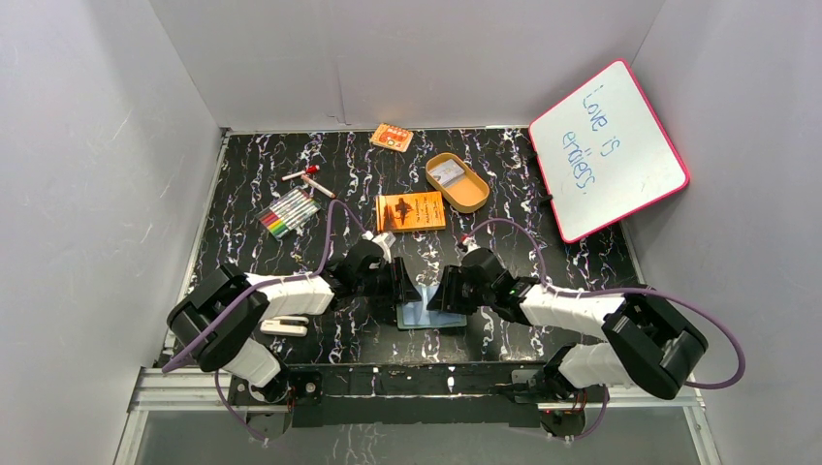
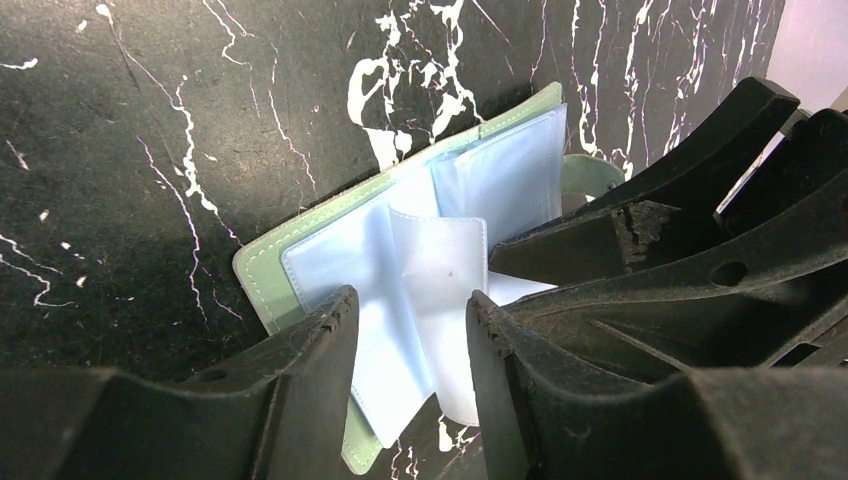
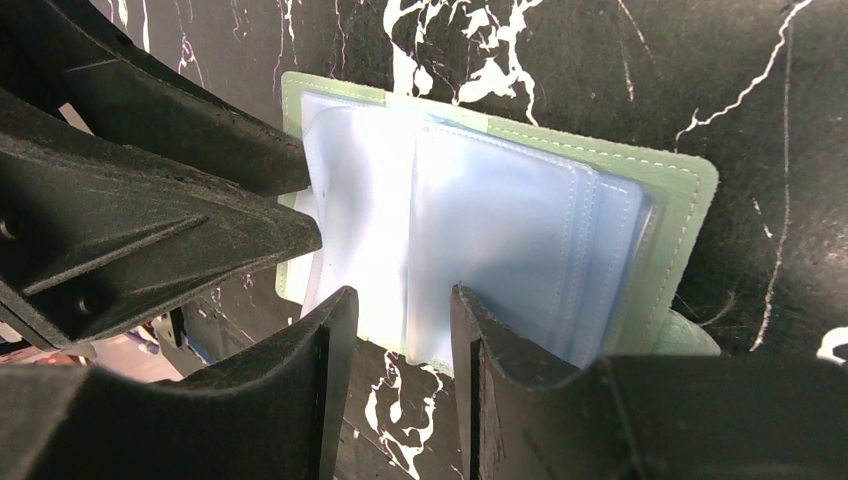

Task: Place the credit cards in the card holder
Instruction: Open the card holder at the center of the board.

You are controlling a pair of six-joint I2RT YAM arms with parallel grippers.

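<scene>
The card holder [image 1: 427, 315] lies open on the black marbled table, between the two grippers. Its grey-green cover [image 2: 262, 262] and pale blue and clear pockets [image 2: 440, 260] show in the left wrist view. My left gripper [image 2: 412, 300] is open just over the pockets, with a loose leaf in the gap between its fingers. My right gripper [image 3: 402, 295] is open over the opposite edge of the pockets [image 3: 500, 230]. In the top view the left gripper [image 1: 407, 289] and right gripper [image 1: 443, 293] face each other closely. Neither holds a card. A small orange card [image 1: 392, 137] lies at the back.
An orange book [image 1: 410, 211] lies behind the grippers. A tan oval tin [image 1: 457, 181] with a grey item inside sits to its right. A pink-edged whiteboard [image 1: 606, 150] leans at the right. Markers [image 1: 289, 211] lie at the left, and a white object [image 1: 283, 326] lies near the left arm.
</scene>
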